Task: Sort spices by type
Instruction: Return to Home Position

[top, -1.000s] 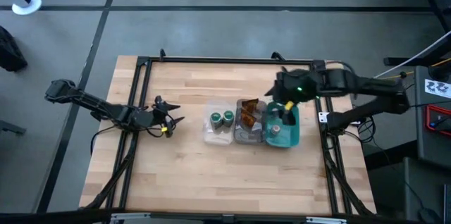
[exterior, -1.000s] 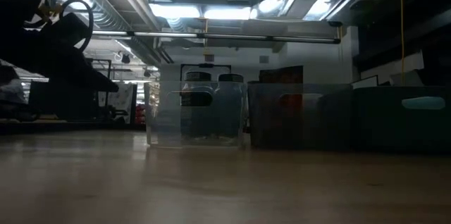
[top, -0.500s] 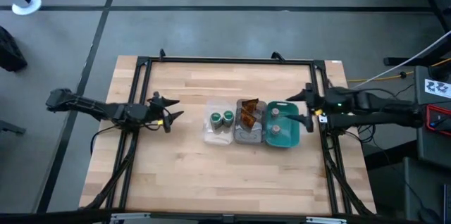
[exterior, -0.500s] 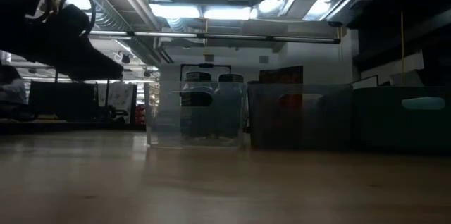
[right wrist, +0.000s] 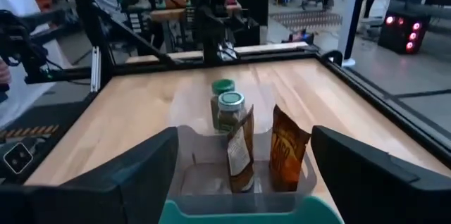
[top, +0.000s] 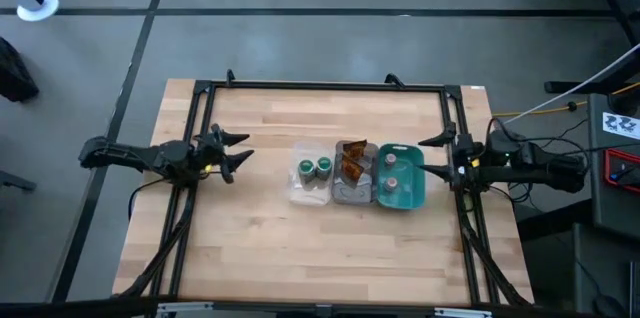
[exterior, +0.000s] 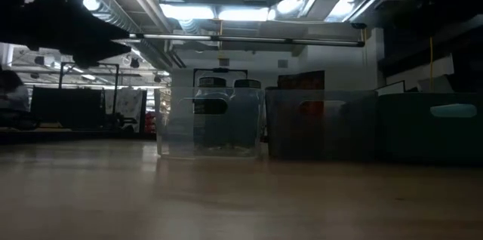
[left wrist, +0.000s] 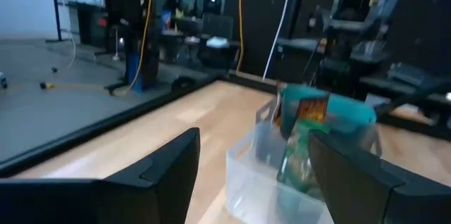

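The three trays sit side by side in a row at the middle of the table (top: 260, 248): clear tray (top: 297, 190), grey tray (top: 343, 195), teal tray (top: 412, 198).

Contents:
- Clear tray: two green-lidded jars (top: 306, 168), upright, side by side.
- Grey tray: two brown-orange sachets (top: 352, 161), standing on edge with a gap between them.
- Teal tray: two jars with pinkish lids (top: 389, 160), one behind the other and a little apart.

Left gripper (top: 232, 153): it hovers at the left side of the table with its fingers partly open, holding nothing. It points toward the row of trays. The clear tray with the green-lidded jars is the nearest tray to it, with a strip of bare wood between them.

Right gripper (top: 432, 160): it sits at the right side of the table by the black frame (top: 320, 85), just beside the outer wall of the teal tray. Its fingers are spread wide and hold nothing. In the right wrist view the sachets and the green-lidded jars line up between its two fingers (right wrist: 113, 175), farther out.
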### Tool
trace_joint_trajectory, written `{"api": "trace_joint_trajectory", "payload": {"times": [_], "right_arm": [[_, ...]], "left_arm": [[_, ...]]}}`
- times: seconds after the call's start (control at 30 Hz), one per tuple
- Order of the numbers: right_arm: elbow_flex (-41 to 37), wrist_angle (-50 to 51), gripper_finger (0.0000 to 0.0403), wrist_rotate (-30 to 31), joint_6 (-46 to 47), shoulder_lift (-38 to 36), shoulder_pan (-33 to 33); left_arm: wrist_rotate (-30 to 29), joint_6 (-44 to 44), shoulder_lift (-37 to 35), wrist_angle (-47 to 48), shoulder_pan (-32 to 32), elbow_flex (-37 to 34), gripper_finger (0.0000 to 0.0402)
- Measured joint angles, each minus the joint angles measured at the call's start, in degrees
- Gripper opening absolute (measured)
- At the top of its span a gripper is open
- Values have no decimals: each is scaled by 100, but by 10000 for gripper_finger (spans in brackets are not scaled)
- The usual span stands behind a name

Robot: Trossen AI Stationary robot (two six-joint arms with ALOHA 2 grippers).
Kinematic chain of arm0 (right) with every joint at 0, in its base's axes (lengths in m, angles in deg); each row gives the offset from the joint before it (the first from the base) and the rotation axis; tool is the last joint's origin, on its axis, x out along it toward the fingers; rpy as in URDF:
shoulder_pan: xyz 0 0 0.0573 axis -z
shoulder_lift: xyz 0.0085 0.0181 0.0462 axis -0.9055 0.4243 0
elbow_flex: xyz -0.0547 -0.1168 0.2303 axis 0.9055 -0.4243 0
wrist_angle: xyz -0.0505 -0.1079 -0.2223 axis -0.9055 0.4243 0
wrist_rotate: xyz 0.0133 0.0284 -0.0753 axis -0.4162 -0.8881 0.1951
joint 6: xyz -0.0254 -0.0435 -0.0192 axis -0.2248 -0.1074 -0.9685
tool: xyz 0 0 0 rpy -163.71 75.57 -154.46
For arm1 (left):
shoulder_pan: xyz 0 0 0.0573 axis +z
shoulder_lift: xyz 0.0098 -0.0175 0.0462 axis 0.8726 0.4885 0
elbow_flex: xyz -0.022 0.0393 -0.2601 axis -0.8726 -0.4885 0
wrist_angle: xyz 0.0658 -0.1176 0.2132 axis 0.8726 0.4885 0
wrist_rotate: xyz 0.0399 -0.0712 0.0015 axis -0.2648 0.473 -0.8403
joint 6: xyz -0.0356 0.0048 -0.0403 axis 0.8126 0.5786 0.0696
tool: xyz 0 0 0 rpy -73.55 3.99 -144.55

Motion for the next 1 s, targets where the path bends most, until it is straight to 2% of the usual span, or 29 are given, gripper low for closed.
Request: {"api": "trace_joint_trajectory", "payload": {"times": [0.2, 0.6, 0.73, 1.0], "right_arm": [[-392, -380, 324, 4, 90, -360, 0], [-1668, -1670, 324, 174, -203, -497, 0], [-1851, -1675, 324, 418, -325, -497, 0], [-1932, -1773, 324, 415, -581, -499, 0]], "left_arm": [[2, -58, -395, 0, 0, 0, 246], [0, 400, -382, 2, 0, 0, 246], [-20, 620, -384, 1, 0, 0, 246], [-48, 876, -384, 2, 0, 0, 246]]}}
